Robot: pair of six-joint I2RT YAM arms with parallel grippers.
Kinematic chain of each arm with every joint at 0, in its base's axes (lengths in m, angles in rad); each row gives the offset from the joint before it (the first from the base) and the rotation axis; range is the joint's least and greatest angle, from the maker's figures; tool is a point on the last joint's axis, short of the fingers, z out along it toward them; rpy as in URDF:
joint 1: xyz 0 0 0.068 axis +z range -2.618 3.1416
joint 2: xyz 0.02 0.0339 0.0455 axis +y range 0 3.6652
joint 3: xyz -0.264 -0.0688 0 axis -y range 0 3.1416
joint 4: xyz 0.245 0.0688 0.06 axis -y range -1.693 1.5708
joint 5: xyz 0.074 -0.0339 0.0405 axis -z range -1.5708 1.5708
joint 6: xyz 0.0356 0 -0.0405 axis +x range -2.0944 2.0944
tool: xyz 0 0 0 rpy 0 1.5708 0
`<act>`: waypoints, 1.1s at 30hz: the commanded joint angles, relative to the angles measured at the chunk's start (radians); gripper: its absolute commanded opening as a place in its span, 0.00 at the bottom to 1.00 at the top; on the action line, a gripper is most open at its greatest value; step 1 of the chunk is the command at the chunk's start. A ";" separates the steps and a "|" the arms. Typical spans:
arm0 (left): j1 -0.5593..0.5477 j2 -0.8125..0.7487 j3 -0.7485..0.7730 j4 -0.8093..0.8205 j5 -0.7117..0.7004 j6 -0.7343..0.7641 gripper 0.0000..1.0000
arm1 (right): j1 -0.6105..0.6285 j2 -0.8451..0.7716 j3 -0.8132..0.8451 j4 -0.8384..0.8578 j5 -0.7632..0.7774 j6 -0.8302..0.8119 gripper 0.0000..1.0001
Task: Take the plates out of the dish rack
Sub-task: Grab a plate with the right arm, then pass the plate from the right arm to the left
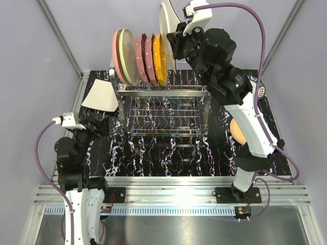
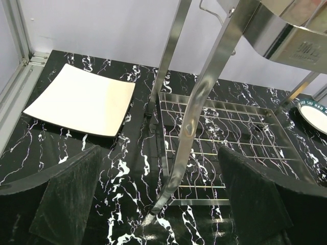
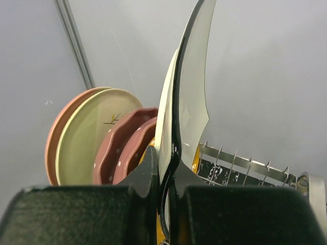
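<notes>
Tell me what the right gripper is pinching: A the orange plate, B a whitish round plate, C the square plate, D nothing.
C: the right gripper is shut on the edge of the square plate held above the dish rack, while the orange plate stands in it.

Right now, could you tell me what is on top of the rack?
Upright there: a pink plate, a cream one, two maroon ones, an orange one. The right gripper hides the lower edge of its white plate.

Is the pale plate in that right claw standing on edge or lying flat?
On edge. The pale plate rises thin-side-on between the closed fingers of the right gripper, standing higher than the racked plates.
</notes>
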 commanded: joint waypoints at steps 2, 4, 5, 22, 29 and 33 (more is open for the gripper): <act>0.000 0.004 -0.006 0.073 0.051 -0.022 0.99 | 0.000 -0.098 0.023 0.232 -0.027 -0.072 0.00; 0.001 0.004 -0.002 0.070 0.058 -0.043 0.99 | 0.000 -0.120 0.000 0.234 -0.025 -0.092 0.00; 0.001 0.004 0.000 0.069 0.068 -0.052 0.99 | 0.000 -0.126 -0.006 0.234 -0.025 -0.098 0.00; 0.001 0.057 0.230 -0.010 0.211 -0.334 0.98 | -0.001 -0.270 -0.168 0.234 -0.078 -0.397 0.00; 0.000 0.131 0.374 -0.040 0.314 -0.511 0.96 | 0.000 -0.324 -0.294 0.246 -0.087 -0.630 0.00; -0.014 0.174 0.439 0.001 0.354 -0.606 0.96 | 0.000 -0.359 -0.358 0.283 -0.072 -0.814 0.00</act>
